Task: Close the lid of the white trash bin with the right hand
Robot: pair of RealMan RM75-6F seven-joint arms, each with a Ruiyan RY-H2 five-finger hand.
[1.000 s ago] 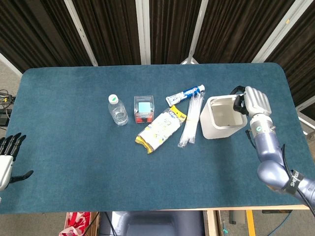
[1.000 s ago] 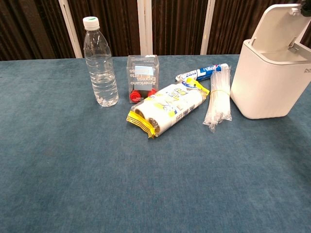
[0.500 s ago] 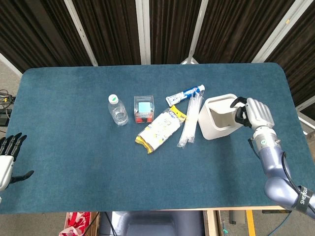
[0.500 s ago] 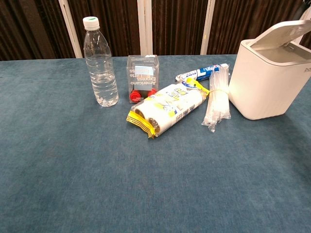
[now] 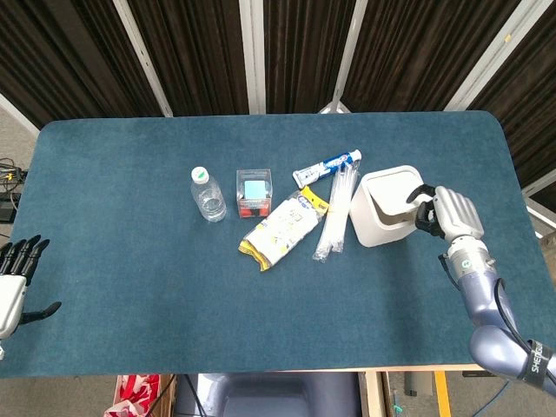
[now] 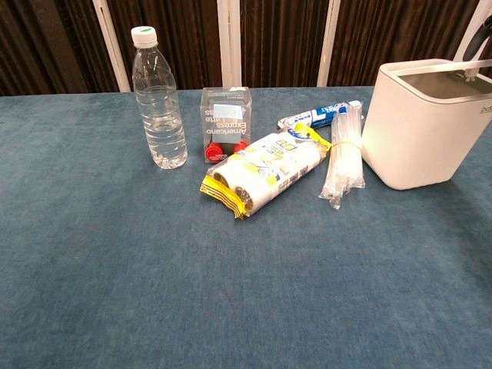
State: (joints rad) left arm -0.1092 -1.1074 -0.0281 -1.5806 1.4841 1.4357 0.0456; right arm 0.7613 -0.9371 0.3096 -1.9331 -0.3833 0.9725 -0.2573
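The white trash bin (image 5: 372, 222) stands on the right half of the blue table, also shown in the chest view as the bin (image 6: 419, 134) at the right edge. Its lid (image 5: 391, 188) is partly closed, still tilted up off the rim; in the chest view the lid (image 6: 440, 68) is seen edge-on, with a gap below it. My right hand (image 5: 447, 214) is just right of the bin, its curled fingers touching the lid's right edge. My left hand (image 5: 15, 278) hangs off the table's left edge, its fingers apart and holding nothing.
Left of the bin lie a bundle of clear straws (image 5: 334, 217), a toothpaste tube (image 5: 327, 166) and a yellow-edged pack of white rolls. Further left stand a clear coffee box (image 5: 254, 192) and a water bottle (image 5: 208, 195).
The lid has swung down from upright to partly closed. My right hand followed it down and towards the table's near side. The bin shifted slightly left.
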